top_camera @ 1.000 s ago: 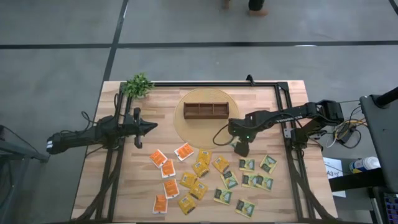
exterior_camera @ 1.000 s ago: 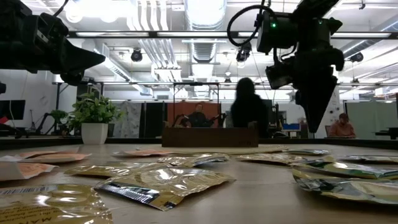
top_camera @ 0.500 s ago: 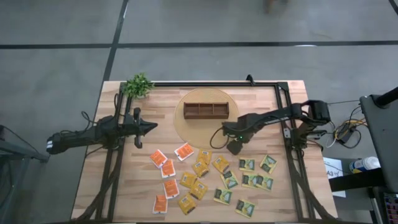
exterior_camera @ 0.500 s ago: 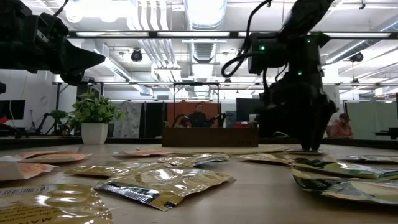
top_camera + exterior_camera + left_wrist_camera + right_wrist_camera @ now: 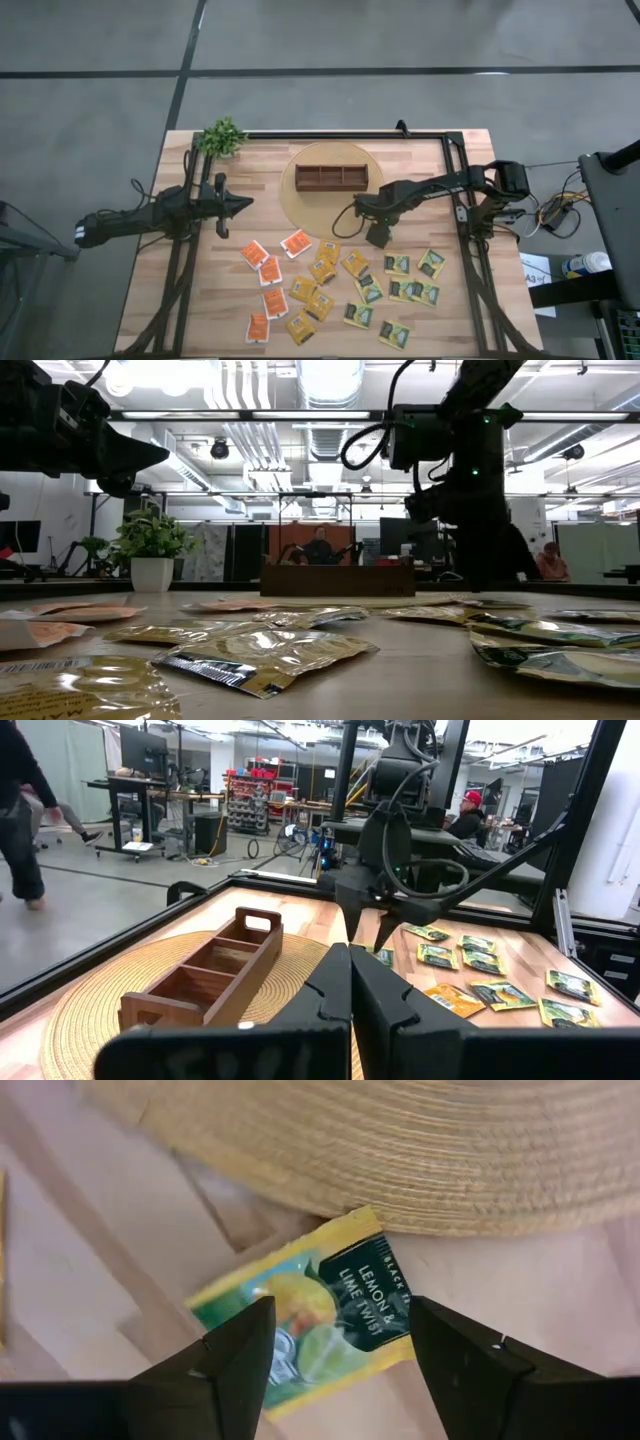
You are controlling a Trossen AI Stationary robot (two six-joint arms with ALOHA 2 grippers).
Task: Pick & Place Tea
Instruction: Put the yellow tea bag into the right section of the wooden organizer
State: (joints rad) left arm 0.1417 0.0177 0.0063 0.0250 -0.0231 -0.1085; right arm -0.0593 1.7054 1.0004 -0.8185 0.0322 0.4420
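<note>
Flat on the wooden table [image 5: 200, 300], the green sachet [image 5: 318, 1320] under the right gripper's [image 5: 340, 1365] open fingers may slide away instead of lifting.

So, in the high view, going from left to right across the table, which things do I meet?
Left gripper, shut → orange tea sachets → wooden box on the round woven mat → right gripper, open just above a sachet → green tea sachets.
</note>
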